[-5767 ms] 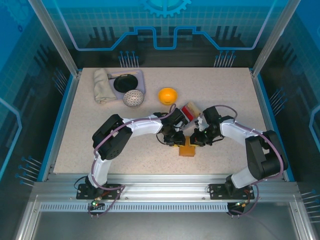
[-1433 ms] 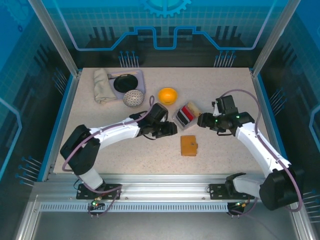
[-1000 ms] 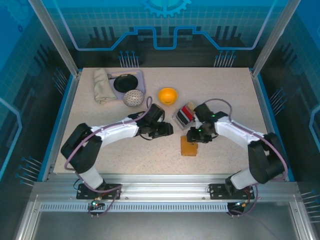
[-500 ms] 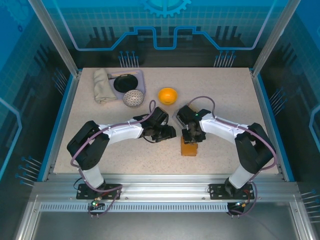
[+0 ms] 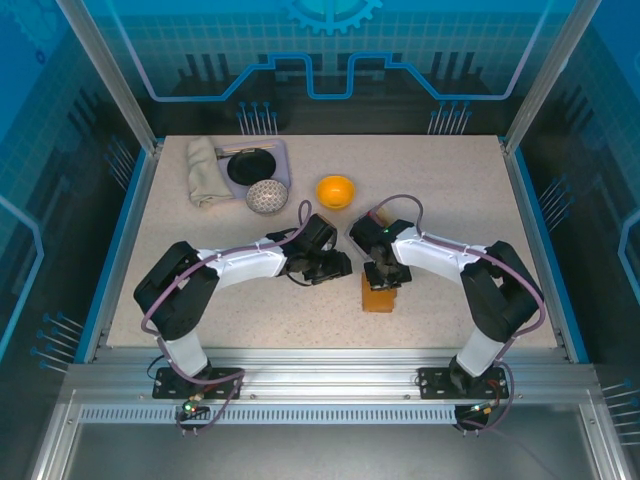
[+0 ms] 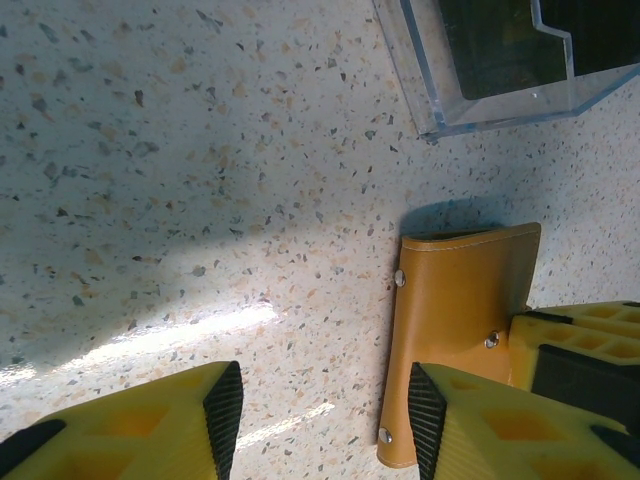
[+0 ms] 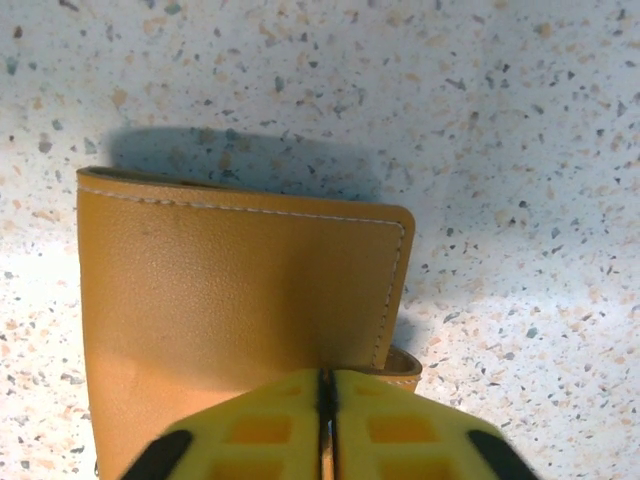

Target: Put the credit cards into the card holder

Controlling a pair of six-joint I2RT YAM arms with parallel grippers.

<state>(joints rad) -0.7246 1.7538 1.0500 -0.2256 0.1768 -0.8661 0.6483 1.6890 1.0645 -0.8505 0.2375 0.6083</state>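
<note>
The tan-orange card holder (image 5: 378, 296) lies closed on the table in front of both arms. My right gripper (image 5: 381, 276) is down at its far edge, shut with a thin leaf of the leather cover (image 7: 250, 280) pinched between its fingers (image 7: 420, 420). My left gripper (image 6: 320, 420) hovers open just left of the card holder (image 6: 460, 330), with bare tabletop between its fingers. Credit cards (image 6: 495, 45), a dark one and a yellowish one, stand in the clear slotted tray (image 6: 425, 90) beyond the holder.
An orange bowl (image 5: 335, 190) sits behind the arms. At the back left are a mesh ball (image 5: 267, 196), a grey tray with a black dish (image 5: 252, 164) and a folded cloth (image 5: 205, 170). The right arm (image 5: 440, 255) crosses over the slotted tray.
My right gripper swung in from the right, came down on the card holder's far edge and shut. The left gripper edged slightly toward the holder and stayed open.
</note>
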